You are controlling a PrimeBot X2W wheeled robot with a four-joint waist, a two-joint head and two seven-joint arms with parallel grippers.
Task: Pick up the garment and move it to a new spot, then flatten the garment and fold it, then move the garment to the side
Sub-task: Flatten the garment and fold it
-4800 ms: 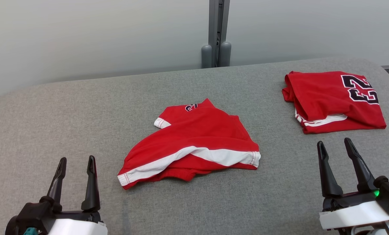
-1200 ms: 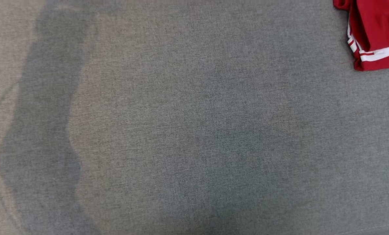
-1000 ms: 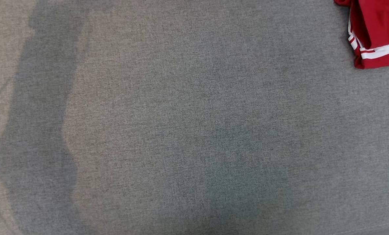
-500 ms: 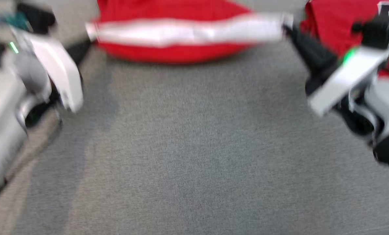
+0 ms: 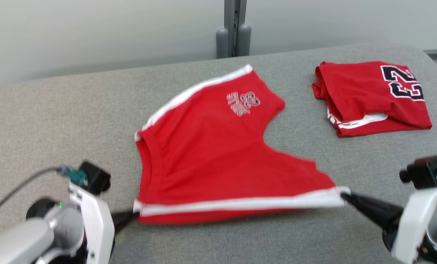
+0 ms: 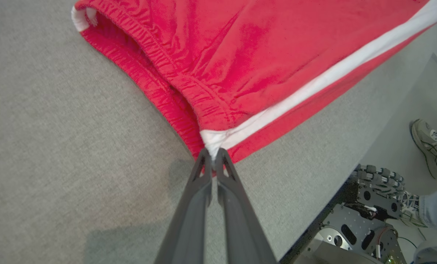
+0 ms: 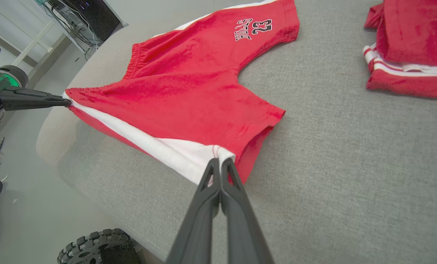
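Note:
Red shorts [image 5: 211, 150] with white side stripes and a "23" print lie spread on the grey table [image 5: 57, 110], the near edge stretched taut between both grippers. My left gripper [image 5: 134, 213] is shut on the waistband corner at the white stripe [image 6: 212, 156]. At the opposite end, my right gripper [image 5: 345, 196] is shut on the leg-hem corner of the stripe [image 7: 220, 161]. In the right wrist view the shorts [image 7: 189, 80] spread away from the fingers, and the left gripper [image 7: 68, 103] pinches their far corner.
A second folded red garment [image 5: 372, 97] with a large "23" lies at the back right of the table, also [image 7: 409, 47]. A post [image 5: 233, 29] stands behind the table. A person's shoe [image 6: 427, 146] and the robot's base [image 6: 365, 220] show beyond the table's edge.
The head camera has swung from a close look at bare table back up to the whole table. The shorts, crumpled 4.8 s ago, now lie spread and are held at two corners.

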